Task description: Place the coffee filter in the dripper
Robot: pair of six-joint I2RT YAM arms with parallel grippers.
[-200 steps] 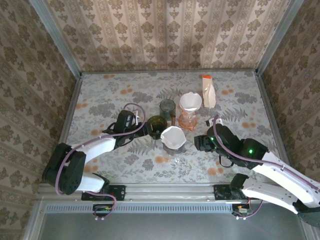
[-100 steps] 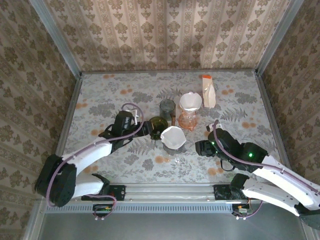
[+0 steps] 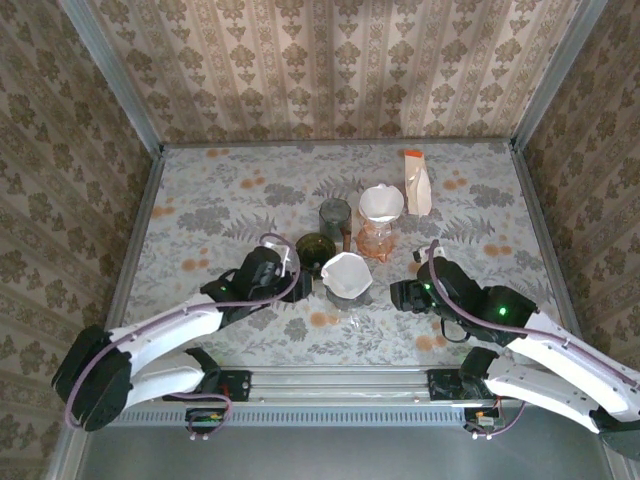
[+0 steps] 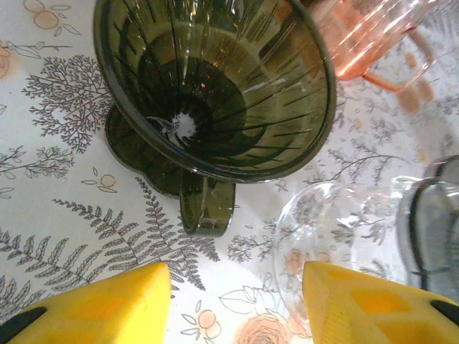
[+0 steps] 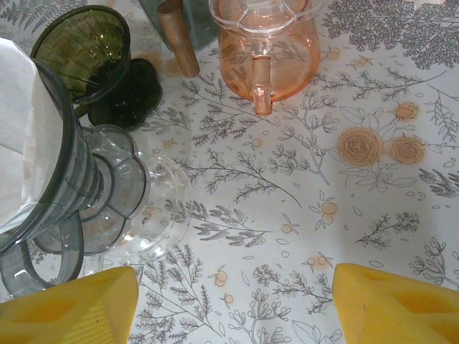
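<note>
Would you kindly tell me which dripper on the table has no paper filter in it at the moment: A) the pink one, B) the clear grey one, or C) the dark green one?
C: the left wrist view looks straight into the dark green dripper and shows bare ribbed glass down to its hole, while the clear grey dripper and the pink one each hold a white filter.

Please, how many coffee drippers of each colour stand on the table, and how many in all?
Green dripper: 1
Grey dripper: 1
Pink dripper: 1
Total: 3
</note>
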